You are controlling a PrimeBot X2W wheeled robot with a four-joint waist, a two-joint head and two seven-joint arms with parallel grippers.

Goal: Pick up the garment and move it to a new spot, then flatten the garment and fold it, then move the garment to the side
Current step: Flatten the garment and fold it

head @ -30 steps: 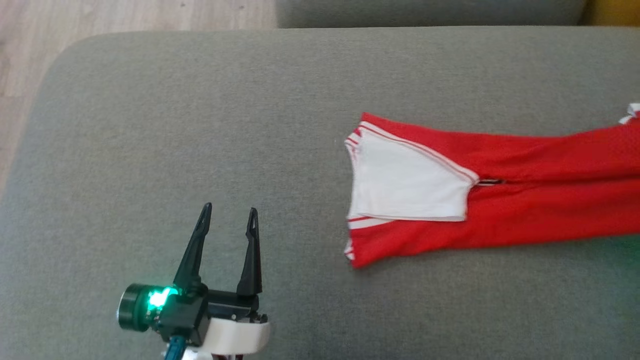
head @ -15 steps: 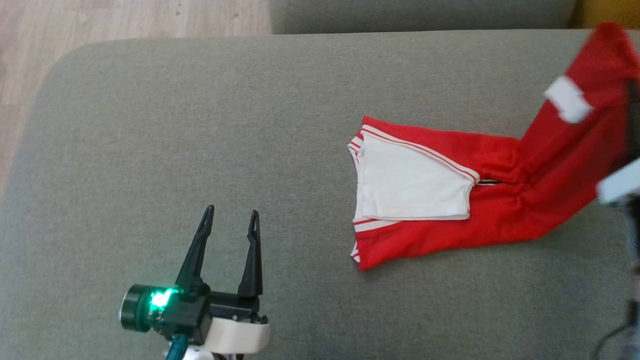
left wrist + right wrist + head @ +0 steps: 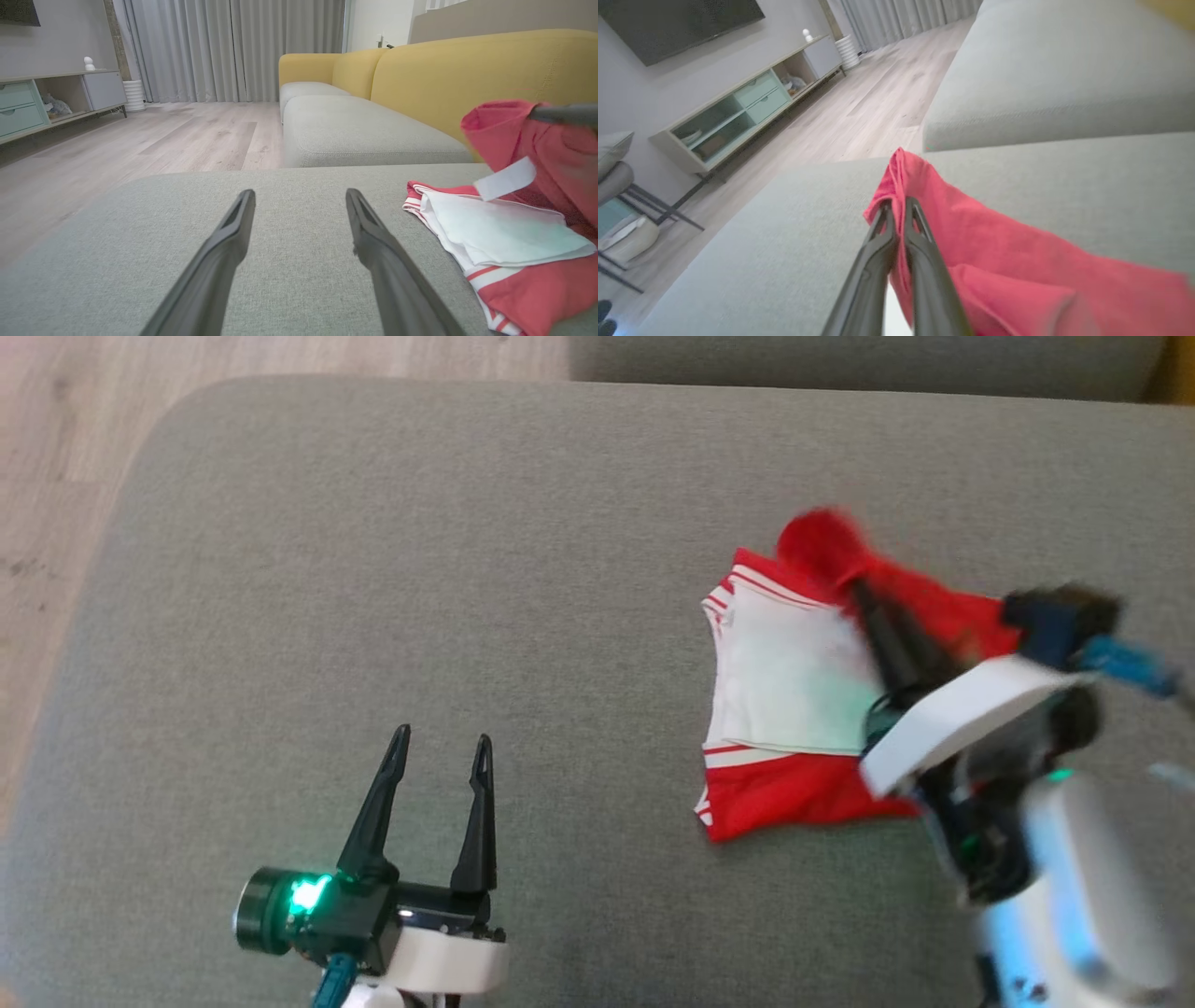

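Red garment [image 3: 794,793], white panel, striped trim, on grey cushion [image 3: 420,569]; one end raised, doubled back over the rest.

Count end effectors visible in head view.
2: left end effector lower left, open over the grey cushion; right end effector at right, shut on the red garment.

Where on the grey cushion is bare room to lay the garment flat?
Free: the grey cushion between the wooden floor and the garment, beyond the open left gripper. Crowded: the right side, where the right gripper pinches the garment.
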